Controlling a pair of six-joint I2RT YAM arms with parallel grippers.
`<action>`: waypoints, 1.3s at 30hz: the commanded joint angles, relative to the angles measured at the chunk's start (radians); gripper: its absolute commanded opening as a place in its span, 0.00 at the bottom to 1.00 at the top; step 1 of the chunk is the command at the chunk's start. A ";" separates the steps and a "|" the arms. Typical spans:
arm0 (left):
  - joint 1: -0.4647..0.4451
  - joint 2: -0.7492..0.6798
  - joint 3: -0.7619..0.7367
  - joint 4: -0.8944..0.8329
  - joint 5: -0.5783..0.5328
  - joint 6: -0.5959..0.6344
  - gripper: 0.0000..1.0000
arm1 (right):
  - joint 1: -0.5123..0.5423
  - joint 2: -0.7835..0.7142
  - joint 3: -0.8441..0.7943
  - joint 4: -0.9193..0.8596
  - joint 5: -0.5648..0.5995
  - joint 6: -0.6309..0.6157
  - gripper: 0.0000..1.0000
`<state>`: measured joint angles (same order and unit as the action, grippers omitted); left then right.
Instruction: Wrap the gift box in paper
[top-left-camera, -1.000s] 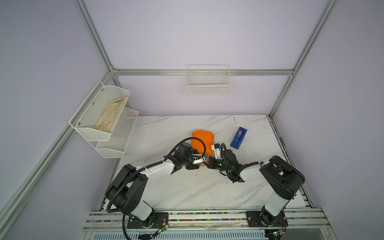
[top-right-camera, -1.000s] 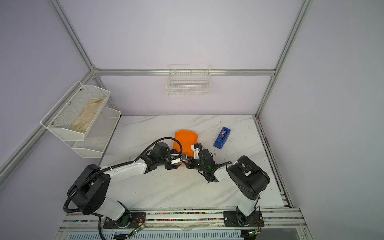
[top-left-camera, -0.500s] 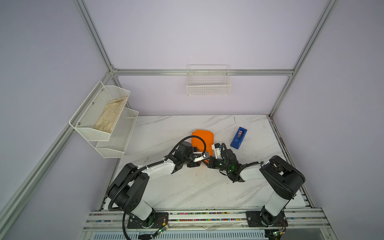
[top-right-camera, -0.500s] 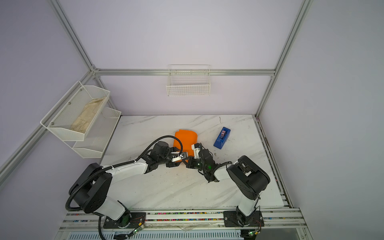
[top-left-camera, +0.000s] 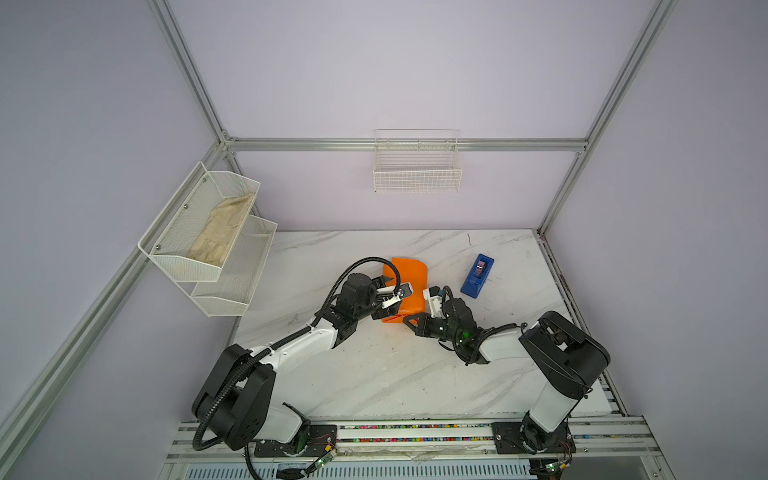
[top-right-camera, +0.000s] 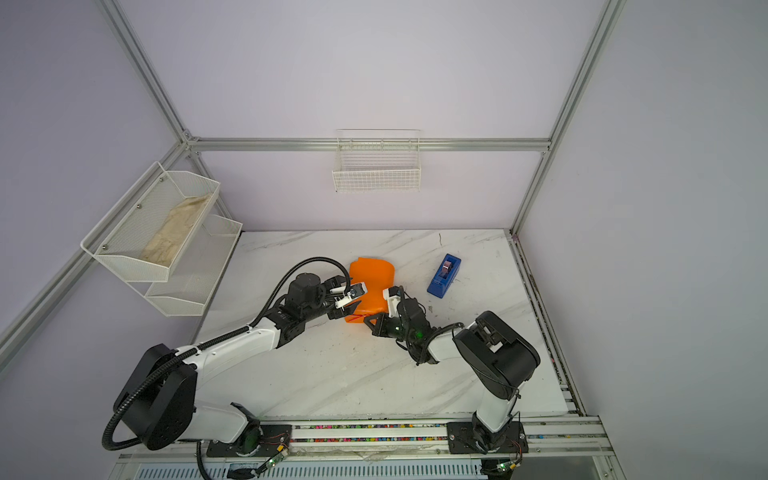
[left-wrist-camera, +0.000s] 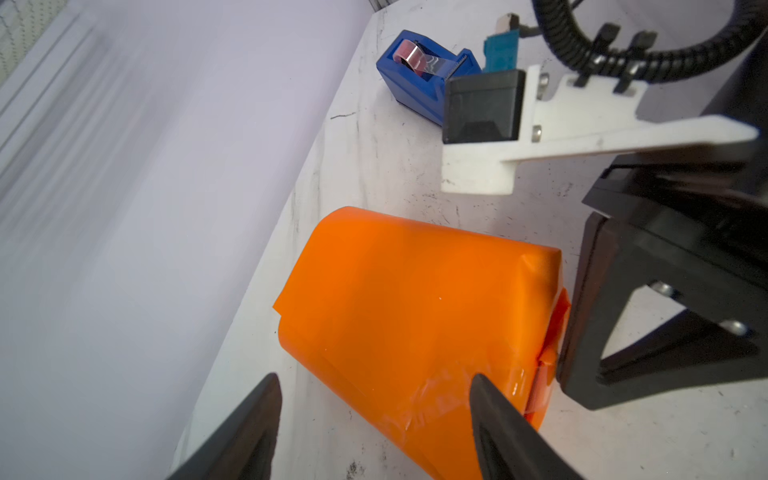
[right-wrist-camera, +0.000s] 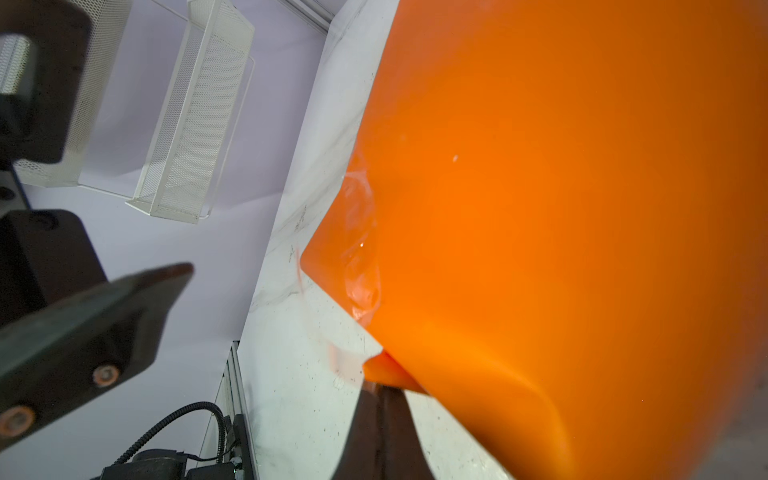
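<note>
Mid-table on the marble table (top-left-camera: 374, 374), the paper (top-left-camera: 409, 286) is folded into a boxy orange sleeve; the gift box is fully covered and cannot be seen, presumably inside. A strip of clear tape (left-wrist-camera: 436, 399) crosses the overlap near the end that faces the arms. The opposite end looks loose and open in the left wrist view. Right gripper (top-left-camera: 409, 319): fingers pressed together, set flat against the folded end flap. Whether a sliver of paper is caught between them cannot be told. Left gripper (left-wrist-camera: 374, 376): fingers spread, poised over the taped end of the sleeve, one finger over the paper, one off its edge, holding nothing. Judgement: the step in hand is closing this end. To do it well, the right gripper should hold the flap hard against the end face while the left comes down on the top edge and creases it. Pressure should be light and square, since the sheet buckles easily and the parcel could slide. The tape dispenser (top-left-camera: 478, 276) stands near the right arm, apart from the parcel, handy for fixing the flap.
</note>
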<state>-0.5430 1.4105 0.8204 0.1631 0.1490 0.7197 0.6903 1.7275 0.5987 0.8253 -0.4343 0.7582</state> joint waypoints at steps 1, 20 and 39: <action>0.011 -0.028 0.070 0.018 0.003 -0.043 0.70 | 0.003 0.006 0.016 0.006 -0.006 0.009 0.00; 0.030 0.067 0.110 -0.089 0.199 -0.057 0.72 | 0.003 0.009 0.021 0.006 -0.011 0.013 0.00; 0.030 0.169 0.172 -0.053 0.131 -0.044 0.72 | 0.003 0.018 0.023 0.006 -0.012 0.018 0.00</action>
<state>-0.5175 1.5715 0.8925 0.0799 0.2871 0.6735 0.6903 1.7355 0.5987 0.8257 -0.4385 0.7727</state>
